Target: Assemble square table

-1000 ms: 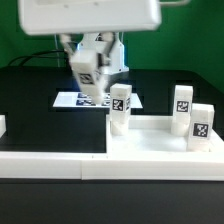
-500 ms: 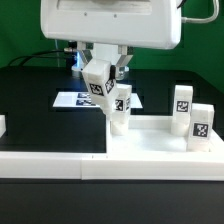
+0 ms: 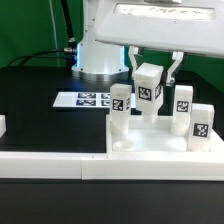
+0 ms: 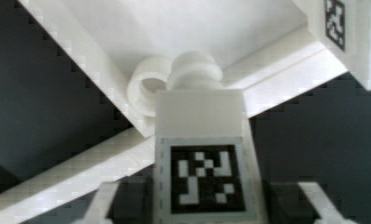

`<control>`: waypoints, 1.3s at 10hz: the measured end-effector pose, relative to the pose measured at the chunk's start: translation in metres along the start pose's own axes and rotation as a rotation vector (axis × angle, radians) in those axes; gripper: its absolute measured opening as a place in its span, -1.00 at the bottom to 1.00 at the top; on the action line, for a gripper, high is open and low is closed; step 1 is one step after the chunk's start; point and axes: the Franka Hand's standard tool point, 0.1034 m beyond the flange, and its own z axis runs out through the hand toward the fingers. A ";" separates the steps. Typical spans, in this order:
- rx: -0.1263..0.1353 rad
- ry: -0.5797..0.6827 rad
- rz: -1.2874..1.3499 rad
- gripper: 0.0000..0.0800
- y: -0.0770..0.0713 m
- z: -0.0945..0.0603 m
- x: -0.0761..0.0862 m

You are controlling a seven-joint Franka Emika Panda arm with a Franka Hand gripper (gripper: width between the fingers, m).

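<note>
My gripper (image 3: 151, 76) is shut on a white leg (image 3: 150, 96) with a black-white tag, holding it upright just above the square tabletop (image 3: 160, 146). The tabletop is a white tray with a raised rim. One leg (image 3: 120, 109) stands at its corner on the exterior view's left. Two more legs (image 3: 183, 101) (image 3: 202, 123) stand on the right side. In the wrist view the held leg (image 4: 203, 130) sits between my fingers (image 4: 121, 200), and its far end points at a round corner socket (image 4: 171, 76) of the tabletop (image 4: 93, 40).
The marker board (image 3: 86, 100) lies flat on the black table behind the tabletop. A long low white wall strip (image 3: 50, 166) runs along the front. A small white piece (image 3: 2, 125) shows at the exterior view's left edge. The arm's base (image 3: 100, 55) stands at the back.
The arm has carried the leg from above the marker board toward the exterior view's right, over the tabletop, and turned it upright. The grip has stayed the same.
</note>
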 end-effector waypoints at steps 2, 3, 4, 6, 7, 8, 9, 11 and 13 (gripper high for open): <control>0.001 -0.002 0.002 -0.27 0.000 0.000 -0.001; 0.000 -0.001 0.001 -0.27 0.000 0.001 -0.001; 0.018 0.033 0.014 -0.27 -0.007 0.001 0.001; 0.019 0.073 0.020 -0.27 -0.017 -0.005 0.001; 0.015 0.099 0.012 -0.27 -0.019 -0.003 0.001; 0.015 0.107 0.019 -0.27 -0.019 -0.004 0.002; 0.014 0.110 0.020 -0.27 -0.019 -0.005 0.004; 0.014 0.108 0.018 -0.27 -0.019 -0.004 0.003; 0.013 0.108 0.018 -0.27 -0.019 -0.004 0.003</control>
